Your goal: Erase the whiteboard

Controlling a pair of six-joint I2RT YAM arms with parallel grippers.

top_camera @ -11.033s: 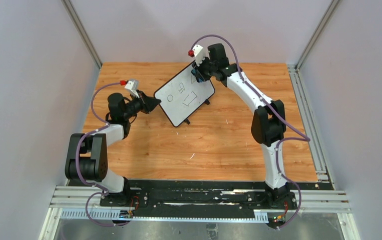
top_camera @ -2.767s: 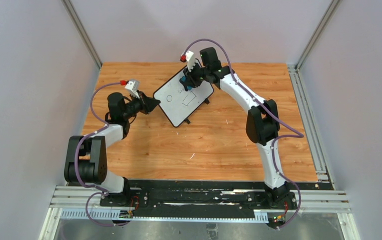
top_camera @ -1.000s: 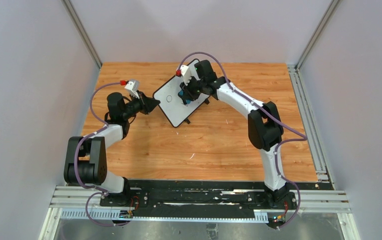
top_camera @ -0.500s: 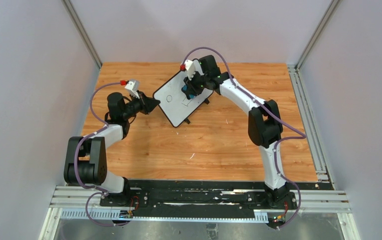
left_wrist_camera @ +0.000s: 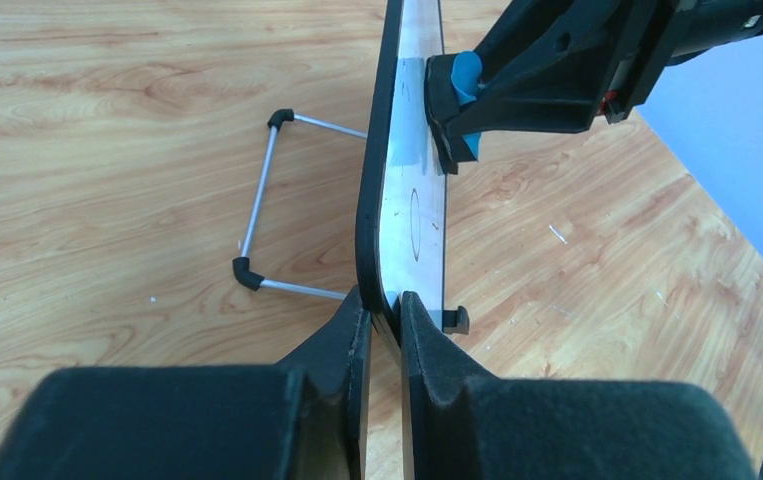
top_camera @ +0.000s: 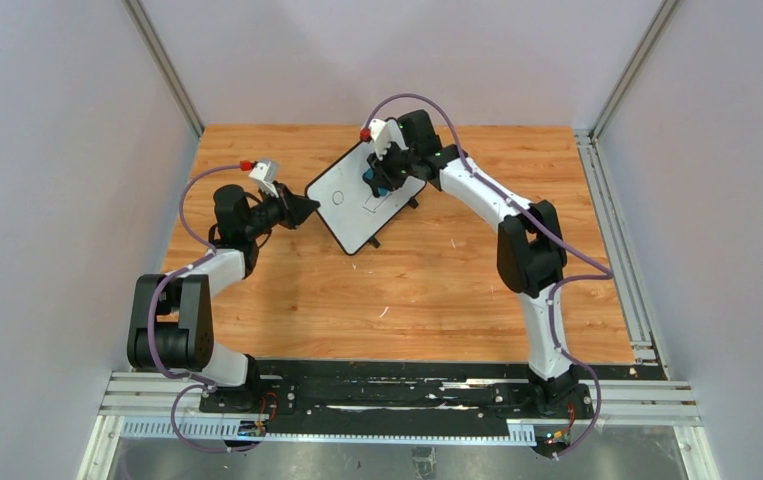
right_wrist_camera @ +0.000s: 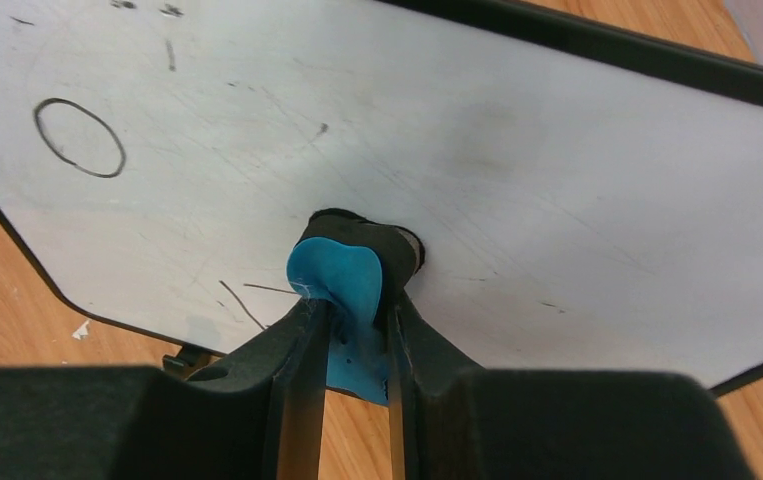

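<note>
Wood-grain worktop point(top_camera: 407, 290) fills your top view, with the two arms reaching in from the near edge. Start at the left: the left arm point(top_camera: 219, 262) bends toward the far middle, and your left jaws are pressed onto the whiteboard's point(top_camera: 349, 212) black-framed edge, pinching it at its rounded left corner. In the left wrist view the board runs edge-on away from those jaws, with one small black foot point(left_wrist_camera: 454, 319) just beside them on the drawing side. Behind the board a thin wire stand point(left_wrist_camera: 259, 208) with black elbow pieces rests on the wood.

The whiteboard sits propped and tilted on the far half of the worktop, between the two arms and turned at a diagonal. On its face you can read only hand-drawn marks: an oval ring point(right_wrist_camera: 79, 138) toward the left, plus a few short dark strokes point(right_wrist_camera: 244, 302) near the lower edge. Grey smudging clouds the white surface.

Further right, your right jaws are clamped on the blue eraser point(right_wrist_camera: 340, 277), whose dark pad point(right_wrist_camera: 357, 228) is pushed flat against the board's face, right of the ring. The right arm point(top_camera: 517, 250) arches in from the right.
</note>
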